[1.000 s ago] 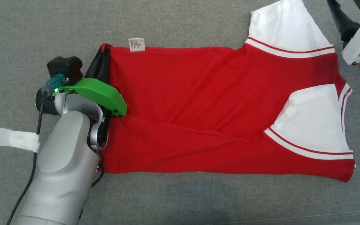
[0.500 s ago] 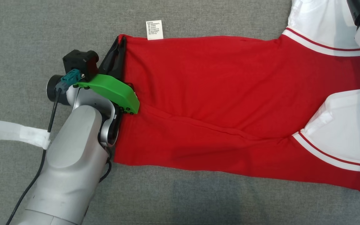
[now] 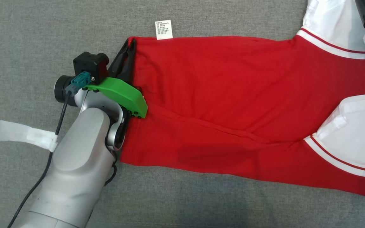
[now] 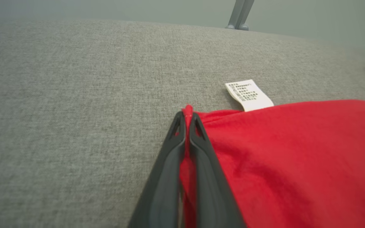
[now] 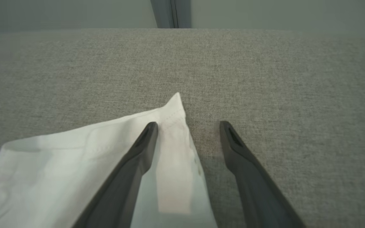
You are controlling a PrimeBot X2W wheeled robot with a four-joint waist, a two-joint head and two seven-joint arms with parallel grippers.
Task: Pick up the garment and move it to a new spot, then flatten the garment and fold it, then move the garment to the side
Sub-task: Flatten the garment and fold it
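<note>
Comparing this moment with a second ago, we find the whole head view has slid sideways, so our camera has turned. The white strip (image 3: 24,136) on the grey cushion (image 3: 43,31), back beside the arm of the left pincer (image 4: 187,117), has not itself moved. That left pincer stays clamped shut on the hem corner of the shirt (image 3: 220,88), with a tuft of red cloth poking out past its tips. The right pincer (image 5: 188,125) stood clear of the upper sleeve (image 5: 74,152) and has now come in over it. It hangs with its fingers spread wide and holds nothing. One finger is above the white cloth, the other above bare cushion, and the sleeve's corner is just ahead of the tips. We judge that one end is secured and the other is about to be taken, which would let us pull the shirt flat before folding. The shirt lies spread on the cushion, running off to the right of the left pincer. A small white label (image 3: 164,30) sticks out of its far edge just beyond that pincer's tips. The red body is mostly smooth, with one long crease slanting away from the pincer's base. Further right, the lower sleeve (image 3: 356,133), white with red stripes, is turned in over the red.
</note>
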